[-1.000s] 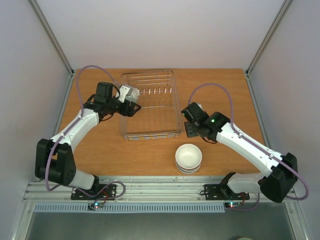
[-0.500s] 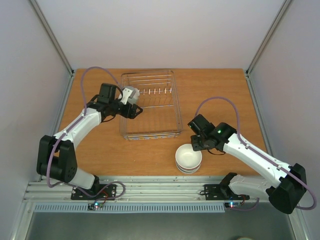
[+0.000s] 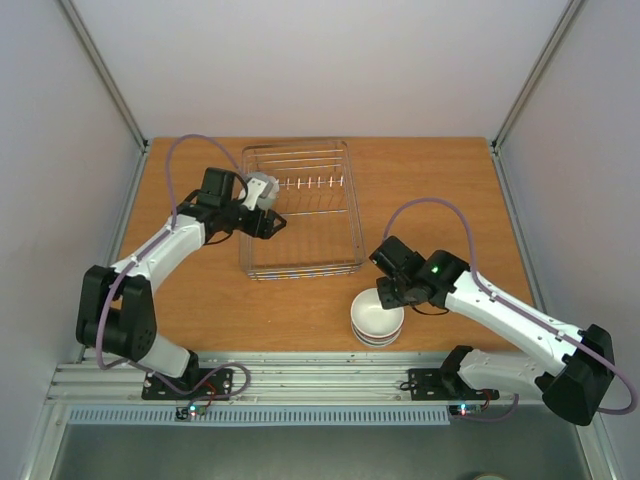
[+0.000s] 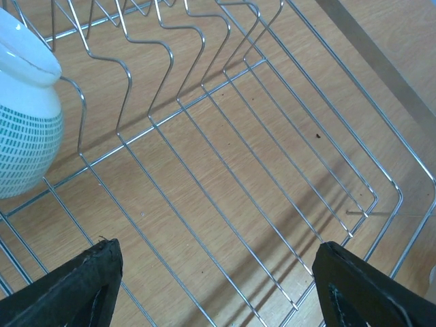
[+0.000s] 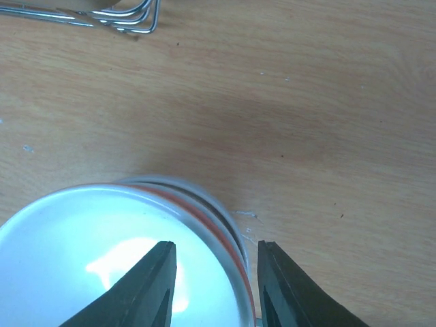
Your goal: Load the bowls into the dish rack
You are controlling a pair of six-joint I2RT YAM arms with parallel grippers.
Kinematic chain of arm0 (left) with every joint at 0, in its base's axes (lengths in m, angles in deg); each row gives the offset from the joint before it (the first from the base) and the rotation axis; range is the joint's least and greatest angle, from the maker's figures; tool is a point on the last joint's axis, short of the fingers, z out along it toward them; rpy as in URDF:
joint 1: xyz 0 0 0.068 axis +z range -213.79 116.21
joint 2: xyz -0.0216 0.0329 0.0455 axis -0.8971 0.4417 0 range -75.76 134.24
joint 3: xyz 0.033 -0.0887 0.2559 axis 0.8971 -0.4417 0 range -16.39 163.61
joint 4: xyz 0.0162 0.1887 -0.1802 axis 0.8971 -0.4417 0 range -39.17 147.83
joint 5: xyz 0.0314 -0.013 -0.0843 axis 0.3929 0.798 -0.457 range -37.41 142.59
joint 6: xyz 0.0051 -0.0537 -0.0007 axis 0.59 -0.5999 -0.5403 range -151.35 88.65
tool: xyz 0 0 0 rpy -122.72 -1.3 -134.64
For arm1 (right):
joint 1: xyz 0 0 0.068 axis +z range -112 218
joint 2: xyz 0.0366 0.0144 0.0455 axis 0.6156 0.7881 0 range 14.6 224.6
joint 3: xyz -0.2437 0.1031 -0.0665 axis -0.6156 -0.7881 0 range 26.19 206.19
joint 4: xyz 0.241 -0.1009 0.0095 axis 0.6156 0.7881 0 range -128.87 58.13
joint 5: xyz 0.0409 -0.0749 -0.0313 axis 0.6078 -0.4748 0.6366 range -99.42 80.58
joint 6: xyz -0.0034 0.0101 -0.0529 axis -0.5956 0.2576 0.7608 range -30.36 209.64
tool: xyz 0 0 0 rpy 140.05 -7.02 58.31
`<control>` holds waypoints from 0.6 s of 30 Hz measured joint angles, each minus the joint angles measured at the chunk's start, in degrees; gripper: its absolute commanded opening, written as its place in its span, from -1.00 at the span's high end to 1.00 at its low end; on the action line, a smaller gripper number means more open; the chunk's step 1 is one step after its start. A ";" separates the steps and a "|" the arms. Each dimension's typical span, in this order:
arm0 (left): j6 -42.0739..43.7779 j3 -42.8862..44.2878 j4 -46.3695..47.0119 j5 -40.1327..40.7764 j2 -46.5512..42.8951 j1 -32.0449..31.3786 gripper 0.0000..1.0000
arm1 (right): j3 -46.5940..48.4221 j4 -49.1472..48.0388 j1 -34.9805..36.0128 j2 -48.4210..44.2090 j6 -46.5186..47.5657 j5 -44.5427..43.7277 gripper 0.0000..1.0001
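Observation:
The wire dish rack (image 3: 352, 205) sits at the table's back middle. A blue-and-white patterned bowl (image 3: 260, 187) stands on edge against its dividers at the left; it also shows in the left wrist view (image 4: 24, 116). My left gripper (image 3: 271, 222) hangs open and empty over the rack's floor wires (image 4: 204, 102), just right of that bowl. A stack of bowls (image 3: 377, 318), white on top (image 5: 82, 266) with an orange rim (image 5: 219, 235) under it, sits in front of the rack. My right gripper (image 5: 214, 272) is open and straddles the top bowl's right rim.
The rack's near corner (image 5: 129, 20) shows at the top of the right wrist view. Bare wood lies between the rack and the stack. Metal rails run along the table's near edge (image 3: 300, 375).
My right gripper moved from beside the rack down toward me onto the stack's rim. The left gripper shifted only slightly inside the rack.

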 measured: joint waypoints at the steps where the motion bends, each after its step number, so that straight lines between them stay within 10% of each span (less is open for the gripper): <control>1: 0.00 0.00 0.00 0.00 0.22 0.00 -0.53 | 0.00 0.24 0.17 -0.11 -0.17 -0.09 0.28; 18: 0.00 0.00 -0.07 0.02 0.87 0.00 -0.53 | -0.42 1.88 1.73 1.46 -2.05 -1.90 0.37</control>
